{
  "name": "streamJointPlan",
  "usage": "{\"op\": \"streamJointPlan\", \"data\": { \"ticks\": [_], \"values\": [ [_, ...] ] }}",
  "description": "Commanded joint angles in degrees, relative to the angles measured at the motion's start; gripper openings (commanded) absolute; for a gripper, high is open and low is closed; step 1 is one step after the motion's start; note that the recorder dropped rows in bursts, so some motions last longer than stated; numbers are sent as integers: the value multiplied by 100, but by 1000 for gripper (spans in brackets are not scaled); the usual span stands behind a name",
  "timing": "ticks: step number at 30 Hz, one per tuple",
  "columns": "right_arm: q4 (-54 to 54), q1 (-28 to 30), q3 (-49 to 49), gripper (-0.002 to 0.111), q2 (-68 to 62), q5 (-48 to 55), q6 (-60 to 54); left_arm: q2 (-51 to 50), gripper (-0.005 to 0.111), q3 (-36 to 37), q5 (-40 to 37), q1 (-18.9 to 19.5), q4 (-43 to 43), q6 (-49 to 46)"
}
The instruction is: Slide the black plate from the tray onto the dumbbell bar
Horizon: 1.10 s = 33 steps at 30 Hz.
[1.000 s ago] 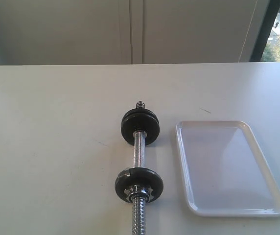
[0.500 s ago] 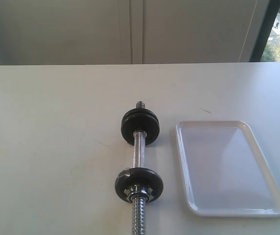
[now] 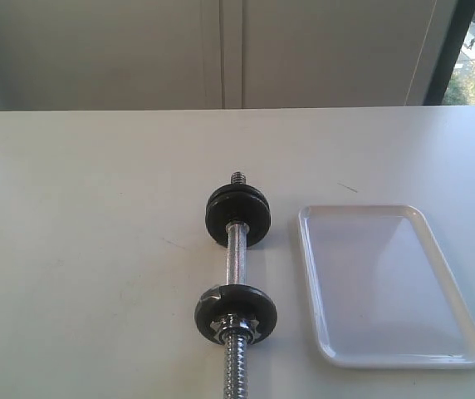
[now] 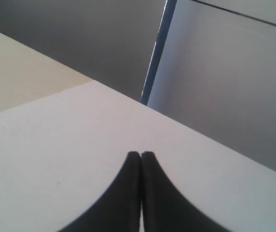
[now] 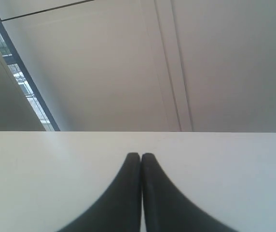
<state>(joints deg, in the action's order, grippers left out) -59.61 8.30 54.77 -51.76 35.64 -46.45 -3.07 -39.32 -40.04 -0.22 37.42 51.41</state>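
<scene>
The dumbbell bar (image 3: pixel 235 262) lies on the white table, pointing away from me. A black plate (image 3: pixel 237 214) sits on its far end, with a short threaded tip sticking out behind it. Nearer me, another black disc (image 3: pixel 236 312) is backed by a silver star-shaped nut (image 3: pixel 234 327). The white tray (image 3: pixel 383 283) lies right of the bar with nothing in it. Neither gripper appears in the exterior view. My left gripper (image 4: pixel 141 153) is shut over bare tabletop with nothing between its fingers. The right gripper (image 5: pixel 141 154) is likewise shut and holding nothing.
The white table (image 3: pixel 88 216) stretches wide to the left of the bar. A pale panelled wall (image 3: pixel 229 50) stands behind its far edge, with a window strip (image 3: pixel 474 58) at the far right.
</scene>
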Motion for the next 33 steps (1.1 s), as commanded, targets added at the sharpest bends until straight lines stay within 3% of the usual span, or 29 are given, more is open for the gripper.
{"op": "streamJointPlan", "data": {
  "ticks": [1,4,9,15,22,27,30,33],
  "values": [
    [-6,30,-1,0,11,-10,21,307,0,357,-3,22,58,-21],
    [-6,30,-1,0,34,-14,21,307,0,537,-103,22,-114,20],
    [-6,30,-1,0,34,-14,21,307,0,964,387,22,-770,253],
    [-6,30,-1,0,34,-14,21,307,0,1185,590,12,-2559,1090],
    [-6,30,-1,0,34,-3,21,307,0,1444,1006,12,-4153,1271],
    [-6,30,-1,0,34,-3,21,307,0,2201,2503,12,-4273,321],
    [-6,30,-1,0,34,-21,21,307,0,2769,3699,12,-4273,-803],
    [-6,30,-1,0,34,-32,21,307,0,3368,4411,12,-4273,-2009]
  ]
}}
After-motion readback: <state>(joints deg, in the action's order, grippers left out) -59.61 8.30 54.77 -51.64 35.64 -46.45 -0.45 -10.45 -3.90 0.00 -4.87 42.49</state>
